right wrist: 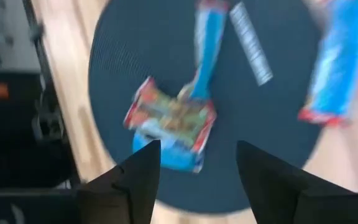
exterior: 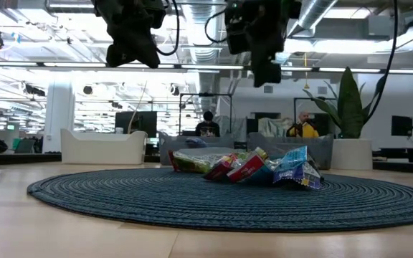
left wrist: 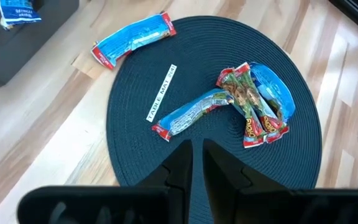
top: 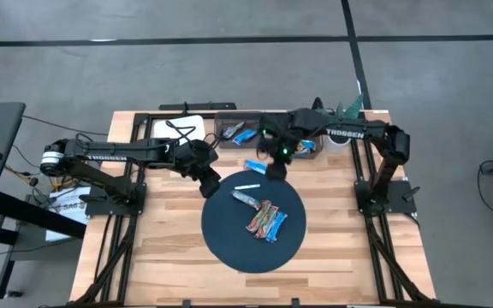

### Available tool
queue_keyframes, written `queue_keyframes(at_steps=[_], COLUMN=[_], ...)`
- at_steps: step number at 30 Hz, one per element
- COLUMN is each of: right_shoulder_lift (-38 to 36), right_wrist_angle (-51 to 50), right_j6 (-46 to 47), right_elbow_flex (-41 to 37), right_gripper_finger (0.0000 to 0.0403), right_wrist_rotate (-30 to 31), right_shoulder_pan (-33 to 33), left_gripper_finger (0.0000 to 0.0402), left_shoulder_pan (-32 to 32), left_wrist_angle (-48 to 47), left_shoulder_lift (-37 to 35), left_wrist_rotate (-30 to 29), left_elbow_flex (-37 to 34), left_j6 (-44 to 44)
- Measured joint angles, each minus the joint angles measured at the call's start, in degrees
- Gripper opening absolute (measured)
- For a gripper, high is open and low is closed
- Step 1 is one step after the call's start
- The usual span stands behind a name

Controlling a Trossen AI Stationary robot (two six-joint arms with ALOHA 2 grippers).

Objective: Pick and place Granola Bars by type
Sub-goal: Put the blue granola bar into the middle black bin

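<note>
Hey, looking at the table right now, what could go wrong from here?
1. The granola bars lie overlapped in a pile on the round mat, so a grasp may lift two types at once.
2. One blue bar lies off the mat beside a bin; it could get missed.
3. Both arms hover close together, so they might collide.

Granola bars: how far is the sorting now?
Done: some bars lie in the bin. In hand: nothing; the right gripper is open above the mat, with a blue bar lying on the wood beside the mat. Left: the pile of bars on the mat.
</note>
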Motion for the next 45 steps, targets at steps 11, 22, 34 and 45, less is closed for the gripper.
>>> queue_keyframes(at_steps=[11,22,34,45], right_shoulder_lift=[-6.9,-22.7,-10.5,-4.1], right_wrist_angle=[-1.7,43.5,47.3,52.6], right_j6=[9.3,66.1,94.3,100.3], right_elbow_flex=[-15.4,-39.1,-39.4,-38.9], right_gripper_finger=[0.0174,0.0136,0.0131,0.0162], right_wrist_rotate=[3.1,26.0,34.0,32.2], right_shoulder_pan=[17.4,27.7,37.5,36.3], left_gripper_finger=[0.0029,0.0029,0.0029,0.0029], left_shoulder_pan=[0.0,0.0,0.0,0.0], left_wrist_angle=[0.5,1.9,-1.4,-5.2], left_shoulder_lift=[0.0,0.0,0.0,0.0], left_wrist_rotate=[3.3,3.7,3.7,3.7], left_elbow_flex=[0.0,0.0,0.0,0.0], left_j6=[3.0,5.7,9.2,13.7])
